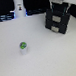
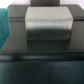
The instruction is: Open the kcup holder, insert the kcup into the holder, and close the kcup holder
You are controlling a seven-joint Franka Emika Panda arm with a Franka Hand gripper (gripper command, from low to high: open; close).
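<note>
The kcup [image 1: 23,45], a tiny pod with a green top, stands alone on the white table toward the exterior view's left. The kcup holder [image 1: 58,20] is a black box with light rectangular front marks at the exterior view's upper right. My gripper [image 1: 58,2] hangs right above the holder's far end; the blur hides how its fingers stand. The wrist view is filled by the holder's black body [image 2: 45,62] with a blurred grey rectangular plate [image 2: 47,25] on it. A finger's teal pad shows at its left edge. The holder looks closed.
A tall white bottle-like object [image 1: 18,8] stands at the back, at the exterior view's left, against a dark background. White table [image 1: 43,60] spreads between the kcup and the holder. A teal shape [image 2: 4,27] shows at the wrist view's edge.
</note>
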